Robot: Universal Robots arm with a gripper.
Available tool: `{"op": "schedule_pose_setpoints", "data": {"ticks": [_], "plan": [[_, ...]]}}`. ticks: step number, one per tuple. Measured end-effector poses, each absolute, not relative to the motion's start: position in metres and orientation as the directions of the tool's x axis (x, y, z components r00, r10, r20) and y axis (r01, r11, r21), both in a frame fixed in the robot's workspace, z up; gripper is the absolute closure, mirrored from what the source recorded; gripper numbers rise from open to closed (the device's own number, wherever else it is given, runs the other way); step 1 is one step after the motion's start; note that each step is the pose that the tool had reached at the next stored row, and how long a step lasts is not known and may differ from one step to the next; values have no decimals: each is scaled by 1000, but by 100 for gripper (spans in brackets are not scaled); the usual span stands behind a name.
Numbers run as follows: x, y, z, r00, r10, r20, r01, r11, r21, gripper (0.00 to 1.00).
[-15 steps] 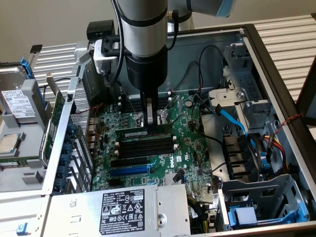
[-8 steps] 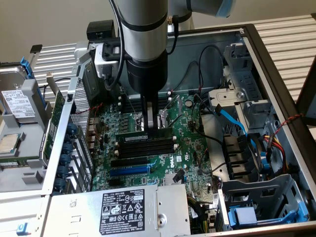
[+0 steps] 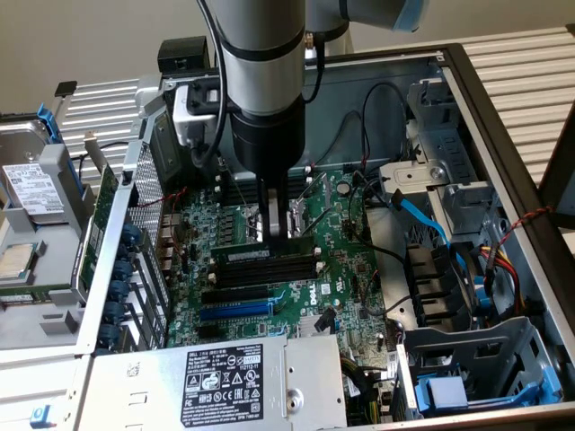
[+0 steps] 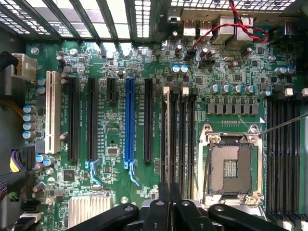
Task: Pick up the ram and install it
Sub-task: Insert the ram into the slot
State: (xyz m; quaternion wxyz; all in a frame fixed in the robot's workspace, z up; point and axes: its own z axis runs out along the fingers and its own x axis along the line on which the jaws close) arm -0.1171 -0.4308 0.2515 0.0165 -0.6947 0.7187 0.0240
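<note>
Exterior view: the claw [image 3: 280, 230] is pressed together, pinching the ram [image 3: 260, 255], which stands on edge at the black memory slots [image 3: 269, 271] near the middle of the circuit board [image 3: 346, 260].

Wrist view: the claw [image 4: 169, 190] pinches the ram [image 4: 167, 134], seen edge-on over the outermost of the black memory slots [image 4: 185, 134].

1 ram [image 3: 256, 255], 1 blue slot [image 3: 235, 310], 1 HDD [image 3: 31, 189].

Motherboard [image 4: 115, 192] glossy green laminate; slots [image 4: 73, 120] black plastic; case [image 3: 355, 85] dull metal.
</note>
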Motion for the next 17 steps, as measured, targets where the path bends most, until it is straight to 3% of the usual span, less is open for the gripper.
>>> {"op": "schedule_pose_setpoints", "data": {"ticks": [17], "plan": [[-117,-431,243,-39,-998,-58,-999,39,7,88]]}}
